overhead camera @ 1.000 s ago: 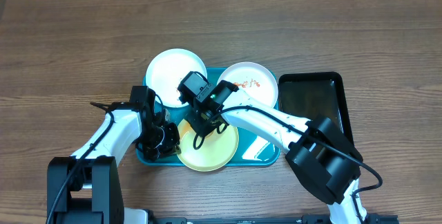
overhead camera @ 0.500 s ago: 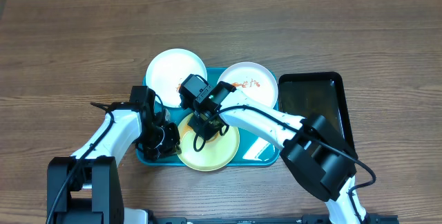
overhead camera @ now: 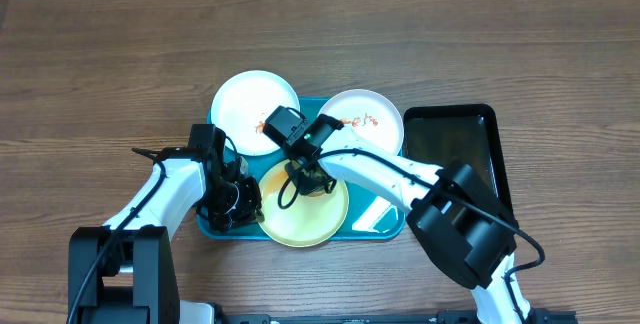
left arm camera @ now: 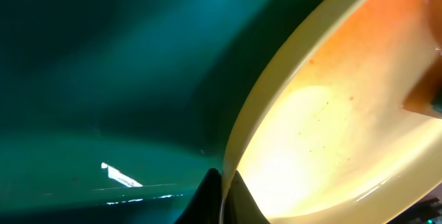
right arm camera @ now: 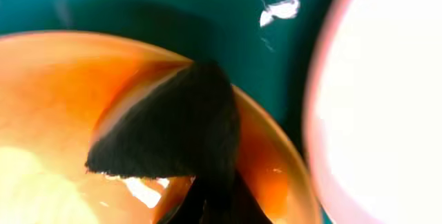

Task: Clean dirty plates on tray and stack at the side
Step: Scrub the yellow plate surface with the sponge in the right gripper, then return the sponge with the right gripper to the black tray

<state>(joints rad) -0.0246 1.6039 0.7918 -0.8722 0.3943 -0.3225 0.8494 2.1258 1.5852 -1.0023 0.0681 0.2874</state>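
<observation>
The teal tray (overhead camera: 375,222) holds three plates. A white plate (overhead camera: 248,104) hangs over its far left corner, and a white plate with red sauce smears (overhead camera: 362,119) sits far right. The pale yellow plate (overhead camera: 305,219) lies at the front, orange-stained in the wrist views (left arm camera: 331,113) (right arm camera: 48,99). My left gripper (overhead camera: 247,204) (left arm camera: 222,198) is shut on the yellow plate's left rim, one finger on each side. My right gripper (overhead camera: 305,179) (right arm camera: 214,207) is shut on a black wiping pad (right arm camera: 169,131) pressed onto the yellow plate's far part.
A narrow black tray (overhead camera: 455,149) stands just right of the teal tray. Bare wooden table (overhead camera: 100,74) surrounds both trays. The right arm reaches across the teal tray's right half, above its surface.
The right gripper with the black pad has shifted slightly to the right over the yellow plate. The left arm has kept its hold and place.
</observation>
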